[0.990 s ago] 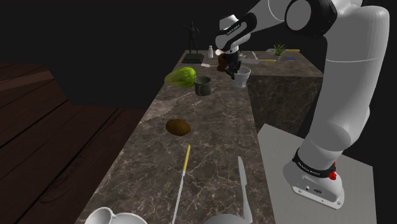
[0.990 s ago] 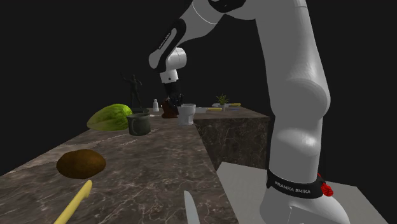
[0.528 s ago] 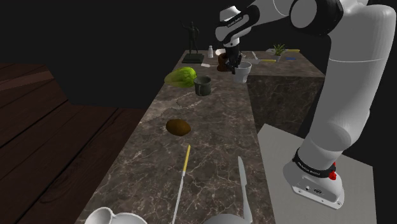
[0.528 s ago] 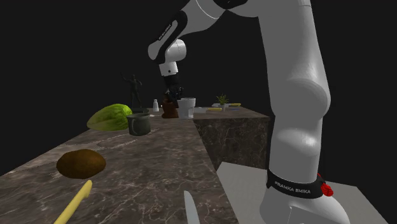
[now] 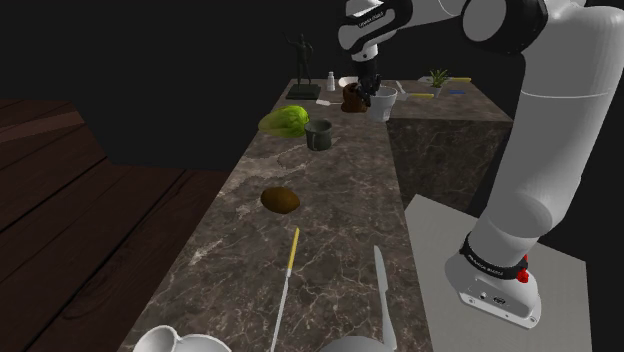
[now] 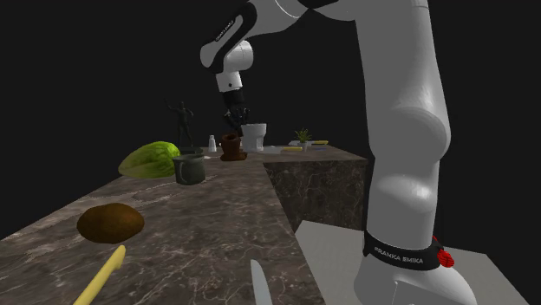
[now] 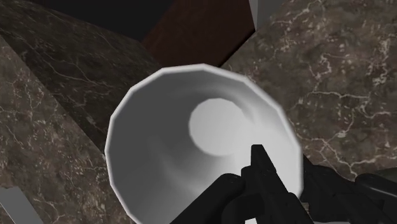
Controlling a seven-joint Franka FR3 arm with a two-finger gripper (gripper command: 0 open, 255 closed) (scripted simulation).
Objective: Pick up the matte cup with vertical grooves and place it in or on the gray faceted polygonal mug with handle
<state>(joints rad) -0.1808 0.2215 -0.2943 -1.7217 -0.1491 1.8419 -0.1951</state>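
My tool (image 5: 372,88) is clamped on the rim of the white cup (image 5: 381,104), one finger inside and one outside. The cup hangs clear of the table (image 5: 330,210) near its far end, just beside a brown object (image 5: 352,98). Under the cup the wrist view shows table edges with a gap down to the wooden floor (image 7: 197,32). The gray faceted mug (image 5: 319,135) stands upright nearer the stand. A green leafy head (image 5: 285,121) sits close on the mug's shoulder-view left, and bare marble runs from its other side to the table's edge.

Cup (image 5: 381,104) aloft, beyond mug (image 5: 319,135) on counter (image 5: 330,220)
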